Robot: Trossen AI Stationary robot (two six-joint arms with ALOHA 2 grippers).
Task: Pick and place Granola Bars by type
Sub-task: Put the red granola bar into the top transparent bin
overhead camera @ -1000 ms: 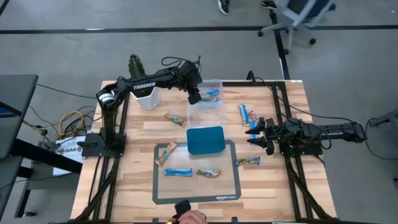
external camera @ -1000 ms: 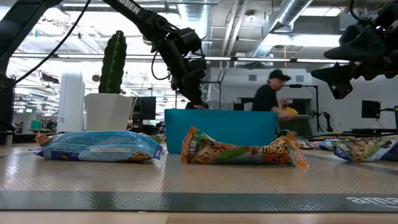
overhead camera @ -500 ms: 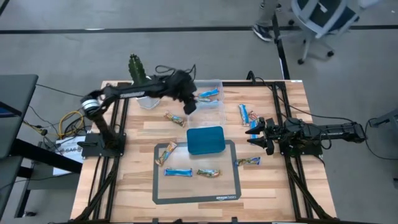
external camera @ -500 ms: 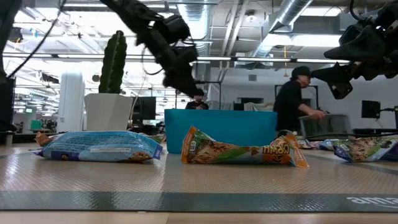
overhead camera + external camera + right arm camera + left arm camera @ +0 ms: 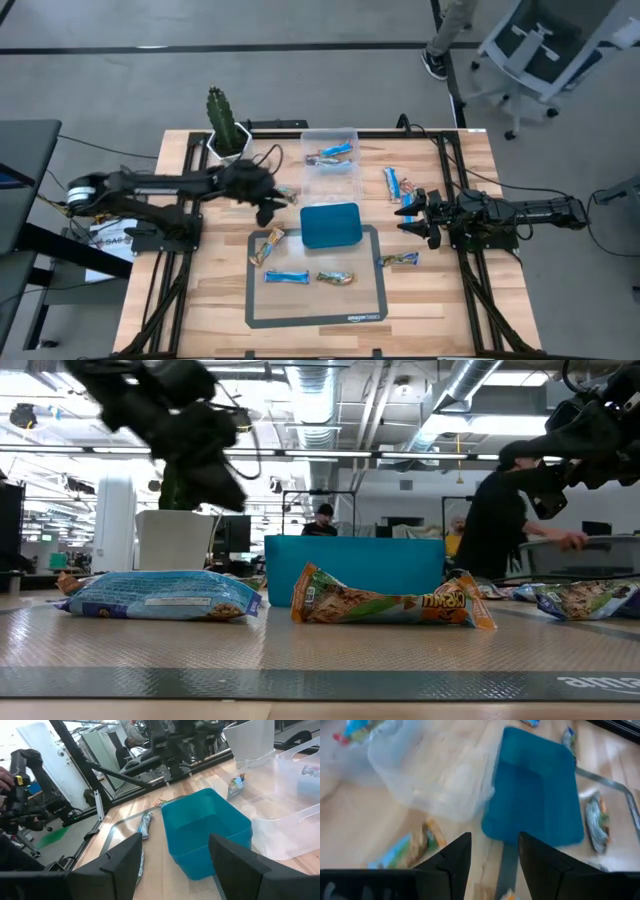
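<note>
Several wrapped granola bars lie flat on the table. A blue bar and a silvery bar are inside the clear plastic box. A tan bar lies beside that box. On the grey mat are a tan bar, a blue bar and another tan bar. A tan bar and two blue bars lie to the right. My left gripper is open, above the table left of the teal tray. My right gripper is open and hovers right of the tray.
A potted cactus stands at the table's far left corner. The grey mat covers the near middle, and the teal tray sits on its far edge. People and office chairs show in the room beyond the table.
My left gripper has drawn back from above the clear box toward the table's near-left, passing over the tan bar beside the box, and its arm has folded back. The blue bar stays in the box. My right arm has kept still.
</note>
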